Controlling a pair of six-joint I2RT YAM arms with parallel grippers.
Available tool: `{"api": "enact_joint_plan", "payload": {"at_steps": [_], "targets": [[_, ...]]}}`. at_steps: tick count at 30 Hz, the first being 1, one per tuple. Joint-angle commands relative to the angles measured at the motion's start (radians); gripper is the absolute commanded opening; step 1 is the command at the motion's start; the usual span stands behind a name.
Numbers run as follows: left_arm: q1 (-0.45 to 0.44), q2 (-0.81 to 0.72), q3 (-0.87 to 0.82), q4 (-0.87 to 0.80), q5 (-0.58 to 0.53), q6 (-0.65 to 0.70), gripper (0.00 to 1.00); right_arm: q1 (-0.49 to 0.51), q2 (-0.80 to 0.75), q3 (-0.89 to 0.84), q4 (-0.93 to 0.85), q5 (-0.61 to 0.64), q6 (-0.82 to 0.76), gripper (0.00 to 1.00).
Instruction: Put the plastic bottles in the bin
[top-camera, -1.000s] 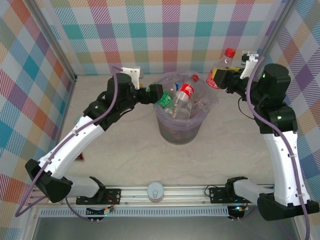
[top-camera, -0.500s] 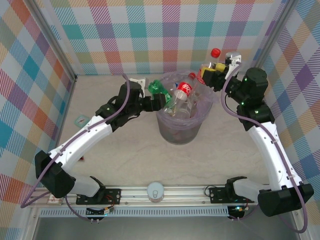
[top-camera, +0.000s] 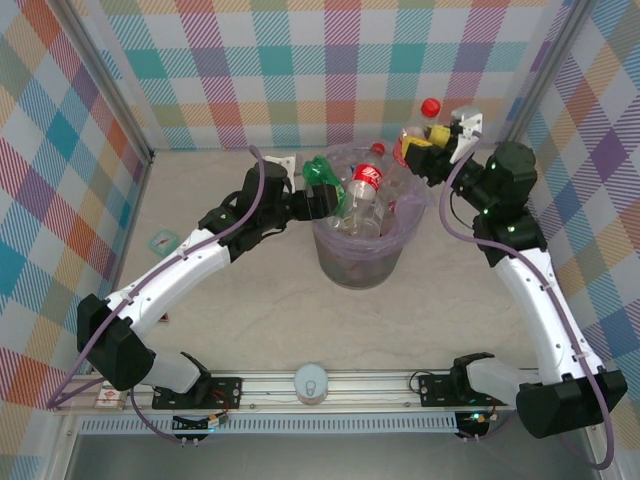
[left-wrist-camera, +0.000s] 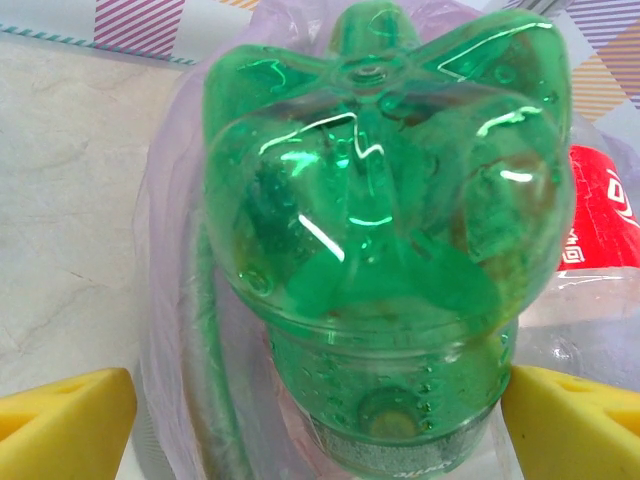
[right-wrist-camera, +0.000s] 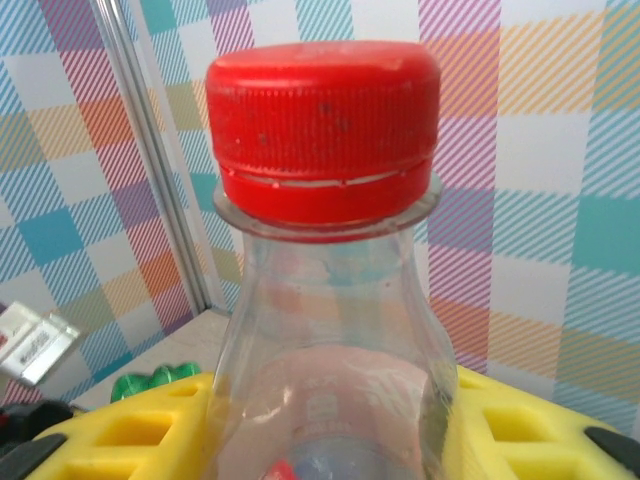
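The bin (top-camera: 360, 268), a grey bucket with a lavender liner, stands mid-table, heaped with plastic bottles, among them a red-labelled one (top-camera: 368, 182). My left gripper (top-camera: 322, 200) is at its left rim, jaws wide around a green bottle (top-camera: 320, 172). In the left wrist view the green bottle (left-wrist-camera: 385, 230) points its base toward the camera; the right pad (left-wrist-camera: 575, 425) touches it while the left pad (left-wrist-camera: 65, 420) stands apart from it. My right gripper (top-camera: 425, 148) is shut on a clear, red-capped bottle (top-camera: 428, 118) held upright over the bin's far right rim, its neck (right-wrist-camera: 330, 300) between yellow pads (right-wrist-camera: 150, 430).
A teal square packet (top-camera: 162, 240) lies on the table at the left. A white round object (top-camera: 312, 383) sits on the front rail. Plaid walls close in the back and sides, with a metal post (right-wrist-camera: 160, 160) near the right gripper.
The right arm has swung left, carrying its bottle to the bin's far right rim. The left gripper has moved down at the rim.
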Motion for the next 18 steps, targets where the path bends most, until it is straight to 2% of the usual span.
{"api": "enact_joint_plan", "payload": {"at_steps": [1, 10, 18], "targets": [[0.006, -0.003, -0.036, -0.024, -0.011, -0.012, 0.93, 0.019, -0.044, -0.092, 0.081, -0.031, 0.029, 0.42], [0.006, -0.003, -0.055, -0.005, -0.006, -0.034, 0.92, 0.037, -0.158, -0.245, 0.041, -0.034, 0.002, 0.43], [0.006, 0.014, -0.040, 0.029, 0.003, -0.046, 0.92, 0.042, -0.140, -0.103, 0.009, 0.013, -0.187, 0.43]]}}
